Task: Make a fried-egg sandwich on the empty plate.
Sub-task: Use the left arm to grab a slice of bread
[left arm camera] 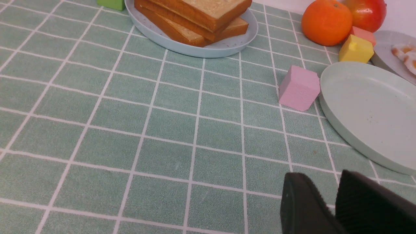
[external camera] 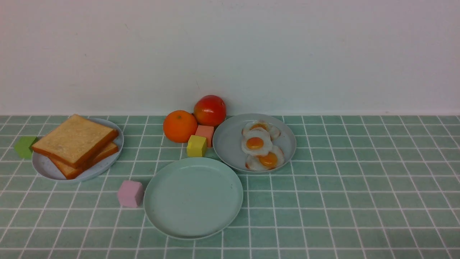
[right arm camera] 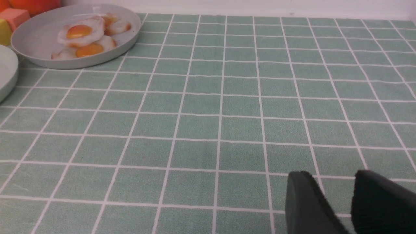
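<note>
1. toast slices point(external camera: 75, 142) are lying stacked beyond the left gripper point(left arm camera: 320, 195), the nearer one, its fingers standing apart around nothing.
2. empty plate point(external camera: 194, 198) is waiting front and centre, rightward of them.
3. right gripper point(right arm camera: 336, 195) is gaping, holding nothing.

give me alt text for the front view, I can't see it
An empty pale green plate sits on green tiles, toast slices on a plate to the left, fried eggs on another behind right.
</note>
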Controlling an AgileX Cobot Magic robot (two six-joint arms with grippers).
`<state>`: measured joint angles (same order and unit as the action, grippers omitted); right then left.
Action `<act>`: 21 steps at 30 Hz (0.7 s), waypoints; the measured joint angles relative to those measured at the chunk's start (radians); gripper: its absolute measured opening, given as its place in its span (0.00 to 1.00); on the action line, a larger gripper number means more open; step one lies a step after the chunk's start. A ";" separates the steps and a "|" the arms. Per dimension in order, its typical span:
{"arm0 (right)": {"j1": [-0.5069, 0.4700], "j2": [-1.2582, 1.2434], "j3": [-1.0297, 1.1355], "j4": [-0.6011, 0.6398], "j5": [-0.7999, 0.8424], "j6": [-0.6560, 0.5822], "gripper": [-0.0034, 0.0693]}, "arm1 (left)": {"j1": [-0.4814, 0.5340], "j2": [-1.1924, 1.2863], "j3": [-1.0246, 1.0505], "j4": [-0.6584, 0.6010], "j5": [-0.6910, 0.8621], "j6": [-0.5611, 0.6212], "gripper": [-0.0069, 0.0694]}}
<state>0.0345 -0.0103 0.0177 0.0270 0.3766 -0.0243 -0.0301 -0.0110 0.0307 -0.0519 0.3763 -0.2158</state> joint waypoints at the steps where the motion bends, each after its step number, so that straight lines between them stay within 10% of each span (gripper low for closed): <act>1: 0.000 0.000 0.000 0.000 0.000 0.000 0.38 | 0.000 0.000 0.000 0.000 0.000 0.000 0.33; 17: 0.000 0.000 0.000 0.000 0.000 0.000 0.38 | 0.000 0.000 0.000 -0.015 -0.036 -0.002 0.34; 21: 0.000 0.000 0.000 0.000 0.000 0.000 0.38 | 0.000 0.000 0.000 -0.214 -0.205 -0.105 0.34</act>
<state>0.0345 -0.0103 0.0177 0.0270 0.3766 -0.0243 -0.0301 -0.0110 0.0307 -0.2658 0.1711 -0.3206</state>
